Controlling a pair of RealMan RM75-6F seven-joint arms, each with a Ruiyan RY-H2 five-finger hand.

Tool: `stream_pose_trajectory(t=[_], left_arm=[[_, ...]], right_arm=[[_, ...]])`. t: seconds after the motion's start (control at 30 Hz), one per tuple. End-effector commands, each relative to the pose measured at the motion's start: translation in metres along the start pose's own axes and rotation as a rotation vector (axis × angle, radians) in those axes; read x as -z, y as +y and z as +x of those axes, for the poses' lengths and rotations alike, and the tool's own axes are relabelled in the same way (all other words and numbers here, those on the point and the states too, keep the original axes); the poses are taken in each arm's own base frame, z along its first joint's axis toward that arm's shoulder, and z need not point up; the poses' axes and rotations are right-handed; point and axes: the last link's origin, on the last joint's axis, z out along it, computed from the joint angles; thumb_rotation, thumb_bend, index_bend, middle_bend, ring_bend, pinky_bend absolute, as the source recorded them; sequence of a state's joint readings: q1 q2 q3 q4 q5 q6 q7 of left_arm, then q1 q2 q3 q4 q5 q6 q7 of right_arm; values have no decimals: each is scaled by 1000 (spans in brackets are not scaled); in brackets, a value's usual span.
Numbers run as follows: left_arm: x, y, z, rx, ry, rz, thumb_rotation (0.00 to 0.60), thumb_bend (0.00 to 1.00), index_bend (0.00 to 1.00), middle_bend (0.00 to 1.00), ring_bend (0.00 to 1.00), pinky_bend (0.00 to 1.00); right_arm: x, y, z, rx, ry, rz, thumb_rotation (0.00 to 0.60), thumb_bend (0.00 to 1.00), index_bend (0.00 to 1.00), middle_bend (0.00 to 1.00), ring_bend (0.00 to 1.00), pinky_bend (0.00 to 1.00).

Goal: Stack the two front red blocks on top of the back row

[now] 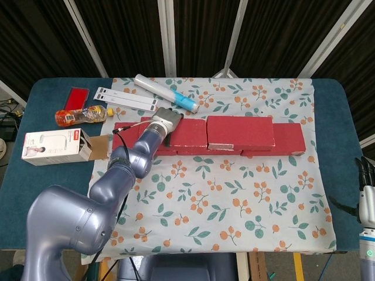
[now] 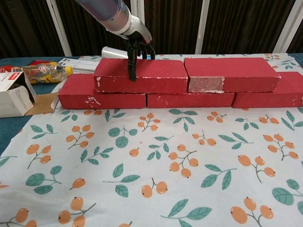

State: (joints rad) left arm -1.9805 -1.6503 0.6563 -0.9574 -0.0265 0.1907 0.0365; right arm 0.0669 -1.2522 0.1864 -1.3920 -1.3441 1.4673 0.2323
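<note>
Two red blocks lie on top of the back row (image 2: 189,100). The upper left block (image 2: 151,78) (image 1: 188,132) and the upper right block (image 2: 229,74) (image 1: 240,131) sit end to end with a thin gap between them. My left hand (image 2: 138,43) (image 1: 164,120) reaches over the left block's left part. One finger (image 2: 131,70) runs down its front face and the others hook over the back edge, so it grips the block. My right hand (image 1: 365,187) hangs at the lower right of the head view, far from the blocks, fingers apart and holding nothing.
Left of the blocks stand a white carton (image 1: 50,145) (image 2: 12,94) and a lying bottle (image 1: 79,115) (image 2: 45,71). Behind them are a red card (image 1: 76,98), a white strip (image 1: 126,95) and a white-and-blue tube (image 1: 167,93). The flowered cloth (image 2: 156,179) covers the table in front.
</note>
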Motion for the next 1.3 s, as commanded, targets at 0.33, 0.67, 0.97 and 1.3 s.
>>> stream_pose_trajectory(t=[0.33,0.67,0.97,1.3], left_arm=[[-1,4,2,-12,28,10,600,36,115,116,3,129],[1,3,1,-8,24,20,600,36,91,120,3,134],[1,7,-1,13,29,18,600,36,68,124,3,139],[-2,9,-4,12,21,17,600,0,36,51,0,139]], right_arm=[[0,1,0,2,-1,-3,600,85,0,0,0,0],[-1,2,0,3,-2,-5,600,86,0,0,0,0],[0,2,0,2,0,-4,600,85,0,0,0,0],[0,2,0,1,-3,-5,600,86,0,0,0,0]])
